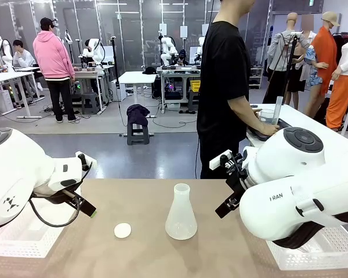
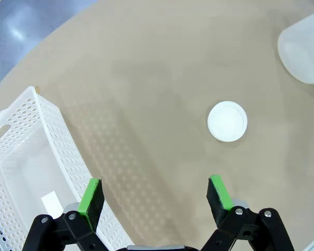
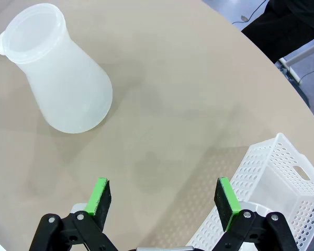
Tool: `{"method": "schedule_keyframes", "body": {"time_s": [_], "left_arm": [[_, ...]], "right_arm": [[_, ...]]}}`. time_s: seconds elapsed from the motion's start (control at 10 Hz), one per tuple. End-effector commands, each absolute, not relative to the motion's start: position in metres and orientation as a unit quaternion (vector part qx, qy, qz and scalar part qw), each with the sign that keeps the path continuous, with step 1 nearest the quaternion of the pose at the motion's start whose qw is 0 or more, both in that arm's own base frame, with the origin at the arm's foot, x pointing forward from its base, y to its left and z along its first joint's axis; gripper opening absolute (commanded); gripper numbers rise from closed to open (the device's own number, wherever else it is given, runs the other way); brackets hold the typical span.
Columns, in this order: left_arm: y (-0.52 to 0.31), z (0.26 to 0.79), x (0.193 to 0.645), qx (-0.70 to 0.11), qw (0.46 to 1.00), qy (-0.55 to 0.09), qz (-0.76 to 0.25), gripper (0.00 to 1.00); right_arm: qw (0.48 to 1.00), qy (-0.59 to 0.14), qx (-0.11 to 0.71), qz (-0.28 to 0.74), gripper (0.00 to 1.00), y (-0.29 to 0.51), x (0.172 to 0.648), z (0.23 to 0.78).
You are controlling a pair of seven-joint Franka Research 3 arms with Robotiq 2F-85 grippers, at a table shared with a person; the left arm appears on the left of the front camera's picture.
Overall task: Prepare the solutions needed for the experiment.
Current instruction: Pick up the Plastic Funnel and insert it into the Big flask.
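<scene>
The left tool (image 2: 154, 181) and right tool (image 3: 162, 182) both hang spread and empty over the desk (image 1: 142, 194); the frosted flask (image 1: 181, 215) stands upright mid-desk, any solutions inside indiscernible, and is judged light, slick and easily tipped, best gripped at the neck.

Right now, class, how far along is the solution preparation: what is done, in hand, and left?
Done: the conical flask stands upright, mouth open, a white cap lying beside it. In hand: nothing; the left gripper and right gripper hover open and empty. The person's hand is at another table. Left: no liquid is evident in the flask, so filling and mixing seem wholly ahead.
</scene>
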State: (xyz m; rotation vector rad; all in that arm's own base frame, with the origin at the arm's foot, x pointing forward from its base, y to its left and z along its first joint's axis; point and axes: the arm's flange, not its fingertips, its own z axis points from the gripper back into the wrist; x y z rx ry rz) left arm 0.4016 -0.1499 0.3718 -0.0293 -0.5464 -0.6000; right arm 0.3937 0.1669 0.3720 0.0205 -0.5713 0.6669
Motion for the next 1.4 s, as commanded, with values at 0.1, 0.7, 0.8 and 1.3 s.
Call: {"method": "schedule_keyframes", "body": {"time_s": [0.1,0.7,0.8,1.3], "left_arm": [[-0.150,0.372,0.402,-0.014,0.919,-0.266,-0.292,1.00],[-0.149,0.399,0.395,-0.038,0.913,-0.284,-0.292,1.00],[-0.148,0.412,0.392,-0.055,0.910,-0.290,-0.291,1.00],[-0.077,0.423,0.419,-0.295,0.887,-0.257,-0.246,1.00]], "right_arm": [[0.905,-0.277,0.010,0.322,1.00,0.167,0.394,0.372],[0.899,-0.303,0.013,0.315,1.00,0.167,0.385,0.411],[0.897,-0.312,0.028,0.311,1.00,0.165,0.382,0.428],[0.904,-0.295,0.259,0.171,1.00,0.123,0.418,0.450]]}}
